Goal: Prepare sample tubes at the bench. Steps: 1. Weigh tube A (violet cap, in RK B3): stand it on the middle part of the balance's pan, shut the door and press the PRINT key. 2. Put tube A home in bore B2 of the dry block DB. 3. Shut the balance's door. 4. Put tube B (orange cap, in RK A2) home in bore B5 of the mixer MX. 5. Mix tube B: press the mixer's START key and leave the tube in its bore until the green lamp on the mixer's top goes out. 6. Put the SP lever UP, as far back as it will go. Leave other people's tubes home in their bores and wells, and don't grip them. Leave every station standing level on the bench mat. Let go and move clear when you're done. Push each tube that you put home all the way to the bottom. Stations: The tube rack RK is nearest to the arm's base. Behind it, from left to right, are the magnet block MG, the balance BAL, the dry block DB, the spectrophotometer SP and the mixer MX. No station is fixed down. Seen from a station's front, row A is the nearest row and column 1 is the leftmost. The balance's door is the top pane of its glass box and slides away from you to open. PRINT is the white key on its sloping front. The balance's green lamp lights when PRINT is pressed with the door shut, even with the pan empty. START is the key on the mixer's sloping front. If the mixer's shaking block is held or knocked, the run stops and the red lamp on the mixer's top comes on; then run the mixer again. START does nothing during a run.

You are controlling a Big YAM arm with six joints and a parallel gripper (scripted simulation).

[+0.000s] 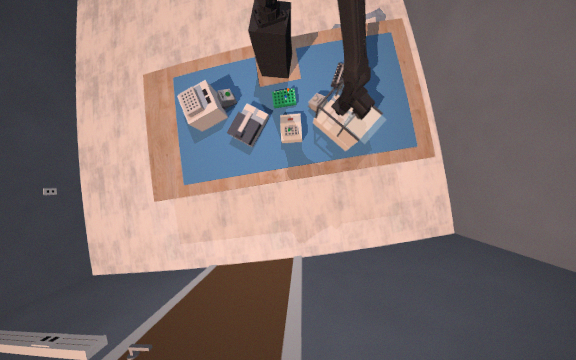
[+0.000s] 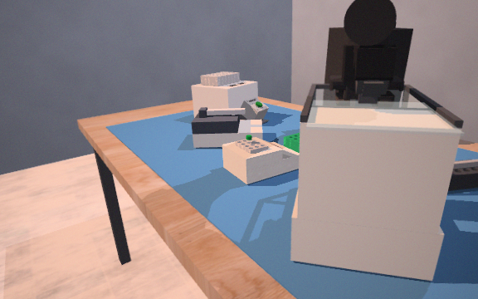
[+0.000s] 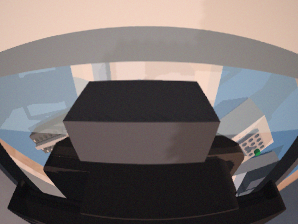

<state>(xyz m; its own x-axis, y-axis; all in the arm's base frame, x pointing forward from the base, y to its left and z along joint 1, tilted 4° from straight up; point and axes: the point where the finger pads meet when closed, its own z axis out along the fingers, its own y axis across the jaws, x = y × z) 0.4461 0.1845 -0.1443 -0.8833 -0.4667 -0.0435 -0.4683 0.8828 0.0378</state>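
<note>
Hovering at the balance [image 1: 335, 131] [image 2: 372, 183] [image 3: 145, 69], I've got the gripper [image 1: 346, 114] [image 2: 368, 92] [image 3: 145, 145] part-open, nothing gripped. Dark handle [image 2: 368, 100] [image 3: 142, 102] fills the wrist view. Can't see tube A from here. Orange cap [image 1: 288, 90] shows at the green rack [image 1: 278, 100] [image 2: 291, 142].

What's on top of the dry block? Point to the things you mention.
On the dry block [image 1: 296, 138] [image 2: 264, 167] [image 3: 246, 121] sits a grid of bores with a green cap [image 1: 290, 130] [image 2: 249, 137] [image 3: 257, 152] standing in it; what's beneath the cap is hidden.
</note>
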